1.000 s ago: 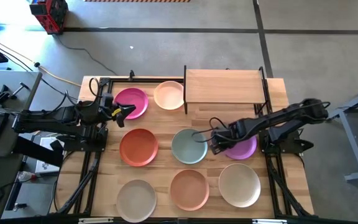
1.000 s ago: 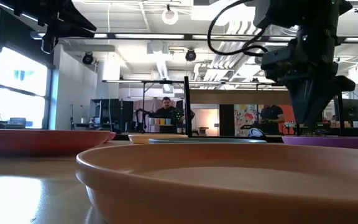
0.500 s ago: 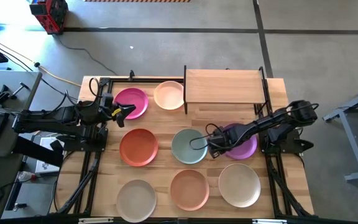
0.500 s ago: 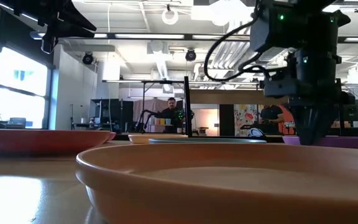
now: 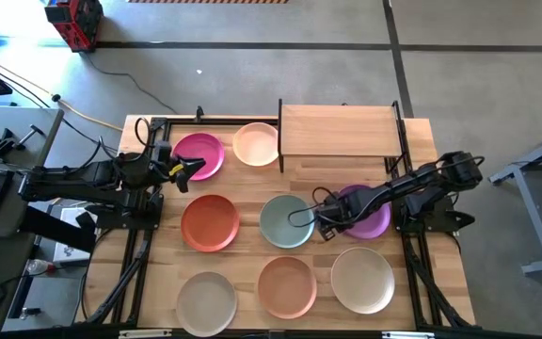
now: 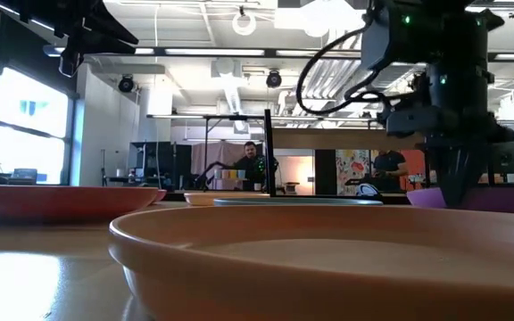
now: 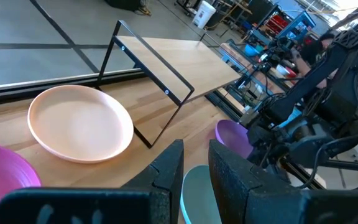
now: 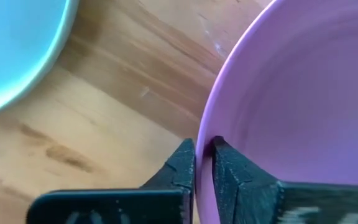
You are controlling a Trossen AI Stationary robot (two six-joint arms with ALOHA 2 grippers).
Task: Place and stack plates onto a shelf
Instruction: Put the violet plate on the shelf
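Right gripper has its two fingers nearly closed on the rim of the purple plate, one finger inside and one outside, while this plate lies on the table between the pale teal plate and the right edge, in front of the empty shelf. Left gripper waits with fingers almost together, holding nothing, beside the magenta plate. Such a thin hold on the rim can slip, I think, and the plate may tilt and fall during lifting, or hit a black shelf post.
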